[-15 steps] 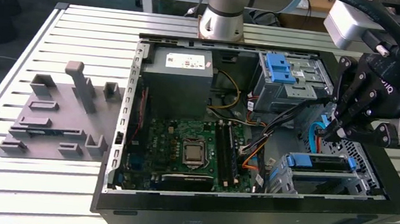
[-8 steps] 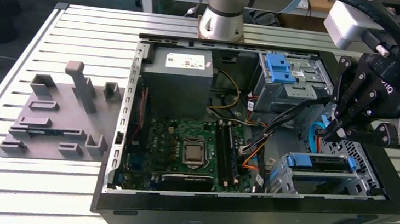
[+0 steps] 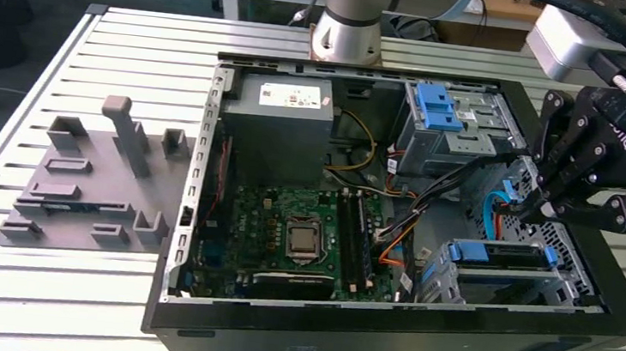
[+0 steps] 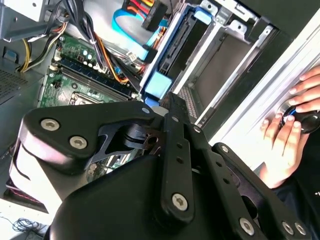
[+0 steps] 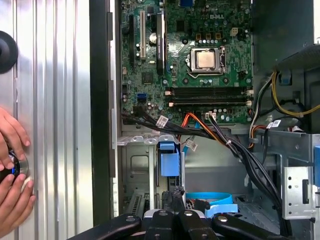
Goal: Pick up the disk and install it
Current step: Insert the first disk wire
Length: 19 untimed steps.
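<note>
The disk [image 3: 497, 254] stands on edge in the lower metal drive cage [image 3: 555, 289] at the near right corner of the open computer case, blue rails along its edges. In the first wrist view its blue end tab [image 5: 169, 158] faces the motherboard, and in the second wrist view the disk [image 4: 175, 42] sits edge-on in the cage. My gripper [image 3: 522, 211] hangs a little above the disk, just behind the cage, its fingers [image 5: 176, 194] drawn together with nothing between them. It does not touch the disk.
A grey metal box with a white sticker [image 3: 278, 120] and a blue latch on a metal cage [image 3: 443, 110] stand at the back of the case. Cables [image 3: 432, 191] run beside the gripper. A grey fixture [image 3: 82, 188] lies on the exterior view's left. A person's hand [image 5: 12, 170] rests on the table outside the case.
</note>
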Motion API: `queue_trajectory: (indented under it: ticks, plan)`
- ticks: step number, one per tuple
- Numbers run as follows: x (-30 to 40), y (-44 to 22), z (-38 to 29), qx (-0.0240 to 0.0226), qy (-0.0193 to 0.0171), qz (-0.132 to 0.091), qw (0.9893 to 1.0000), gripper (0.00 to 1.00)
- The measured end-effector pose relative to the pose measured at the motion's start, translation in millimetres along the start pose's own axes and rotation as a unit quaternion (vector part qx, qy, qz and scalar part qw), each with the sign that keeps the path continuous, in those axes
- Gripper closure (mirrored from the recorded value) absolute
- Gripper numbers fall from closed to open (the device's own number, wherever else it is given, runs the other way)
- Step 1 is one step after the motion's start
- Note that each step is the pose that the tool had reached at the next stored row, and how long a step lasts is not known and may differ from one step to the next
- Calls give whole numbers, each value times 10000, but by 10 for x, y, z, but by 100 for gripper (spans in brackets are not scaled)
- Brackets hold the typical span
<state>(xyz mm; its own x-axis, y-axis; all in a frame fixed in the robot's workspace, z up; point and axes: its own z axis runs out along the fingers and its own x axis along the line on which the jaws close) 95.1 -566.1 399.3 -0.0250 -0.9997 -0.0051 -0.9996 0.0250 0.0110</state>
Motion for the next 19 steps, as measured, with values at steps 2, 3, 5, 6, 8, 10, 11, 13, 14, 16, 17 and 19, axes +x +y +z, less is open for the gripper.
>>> queue_trajectory:
  ticks: [2,3,5,6,8,10,11,13,14,16,17,19]
  plan:
    - [-1,-25,4,0,0,0,10000,89]
    - [-2,-35,5,0,1,0,10000,89]
    - [-5,-49,10,0,1,0,10000,89]
    - [-9,-56,12,0,0,0,10000,89]
    - [-23,-66,15,0,1,0,10000,89]
    - [-39,-72,18,0,0,0,10000,89]
    - [-49,-76,20,0,1,0,10000,89]
    - [-66,-84,25,0,0,0,10000,89]
    - [-75,-89,27,0,0,0,10000,89]
    - [-92,-106,32,0,0,0,10000,89]
    - [-100,-116,34,0,0,0,10000,89]
    - [-117,-134,38,0,0,0,10000,89]
